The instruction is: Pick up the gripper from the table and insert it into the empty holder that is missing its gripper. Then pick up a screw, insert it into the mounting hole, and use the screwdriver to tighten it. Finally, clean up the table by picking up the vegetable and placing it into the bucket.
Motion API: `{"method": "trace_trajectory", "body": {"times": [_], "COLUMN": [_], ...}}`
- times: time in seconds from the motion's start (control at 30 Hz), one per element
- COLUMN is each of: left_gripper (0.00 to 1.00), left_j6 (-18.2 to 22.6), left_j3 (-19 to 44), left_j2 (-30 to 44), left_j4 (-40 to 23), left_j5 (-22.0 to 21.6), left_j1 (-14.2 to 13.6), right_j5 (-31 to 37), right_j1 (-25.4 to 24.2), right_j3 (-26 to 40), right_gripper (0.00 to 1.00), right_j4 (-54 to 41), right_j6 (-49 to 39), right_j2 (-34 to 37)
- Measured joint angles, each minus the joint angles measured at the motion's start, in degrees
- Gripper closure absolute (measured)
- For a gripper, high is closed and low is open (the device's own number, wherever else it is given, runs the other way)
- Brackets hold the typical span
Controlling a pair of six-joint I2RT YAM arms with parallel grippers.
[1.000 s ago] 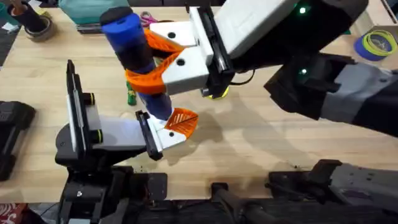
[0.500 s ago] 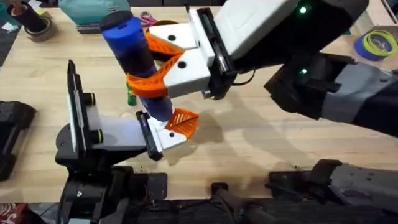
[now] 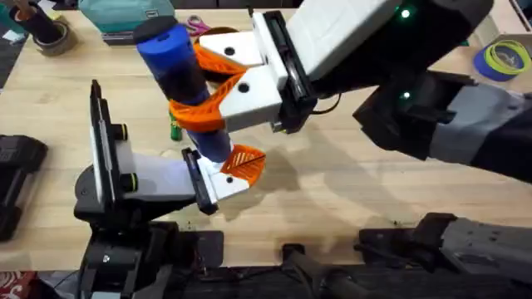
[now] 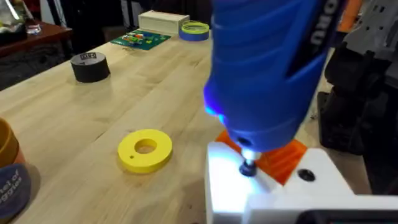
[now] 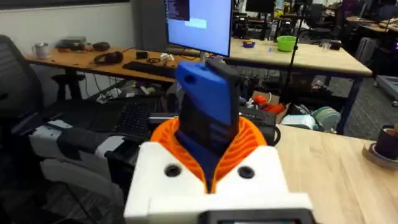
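Screwdriver work filled the middle of the pale wooden table. The right pincer, white with orange ribbed pads, was clenched around the bright blue pen-shaped electric screwdriver, held nearly upright. Its thin metal tip pressed onto the white plastic finger mount of the left pincer, just beside the orange ribbed wedge seated there. The left pincer was clenched. The small green toy vegetable lay behind the screwdriver. A yellow ring rested nearby, and the round orange-tan cup stood at the left wrist view's edge.
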Motion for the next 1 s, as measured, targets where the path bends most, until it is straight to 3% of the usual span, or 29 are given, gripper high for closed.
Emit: {"method": "trace_trajectory", "body": {"times": [1.0], "left_gripper": [0.985], "left_j6": [0.0], "left_j3": [0.0], "left_j2": [0.0], "left_j4": [0.0], "left_j5": [-0.2], "left_j1": [0.0], "right_j5": [4.2], "right_j1": [2.3], "right_j3": [0.0], "right_gripper": [0.979], "right_j4": [-0.4], "right_j6": [-1.7], "right_j2": [0.0]}}
